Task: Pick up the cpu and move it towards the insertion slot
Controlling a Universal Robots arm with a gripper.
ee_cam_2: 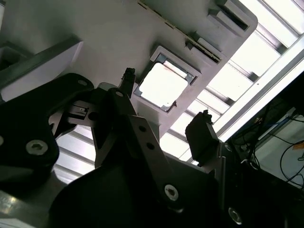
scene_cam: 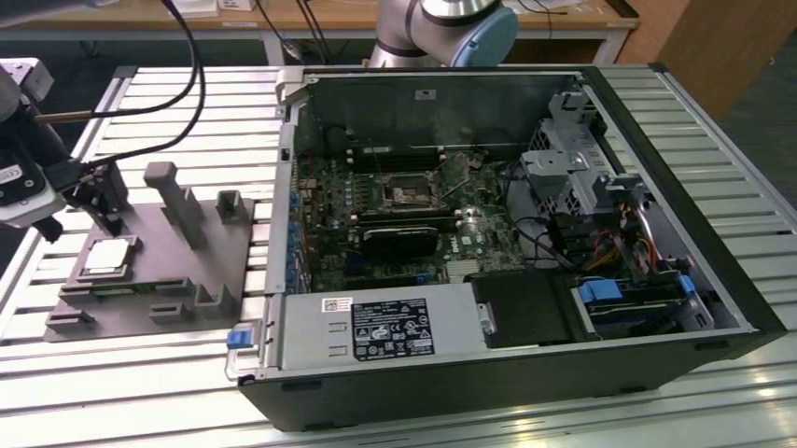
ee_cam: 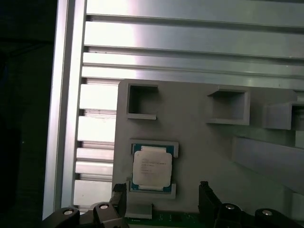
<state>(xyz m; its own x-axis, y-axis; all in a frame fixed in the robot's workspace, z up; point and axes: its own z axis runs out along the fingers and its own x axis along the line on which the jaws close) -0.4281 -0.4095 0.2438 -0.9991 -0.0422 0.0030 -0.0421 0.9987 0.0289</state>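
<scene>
Black two-fingered gripper (scene_cam: 82, 219) hangs open and empty by the small flat square cpu (ee_cam: 152, 167).
The cpu, with a silvery metal top and a blue-green rim, lies flat in a shallow recess of the grey plastic fixture block (scene_cam: 174, 273), which likely keeps it square for grasping. The metal-framed, dark-centred insertion slot (scene_cam: 409, 192) sits well apart on the green motherboard (scene_cam: 480, 238), inside the open black computer case (scene_cam: 498, 392).

One cpu (ee_cam: 151, 167), one fixture (ee_cam: 199, 142), apparently one slot (scene_cam: 408, 193).
</scene>
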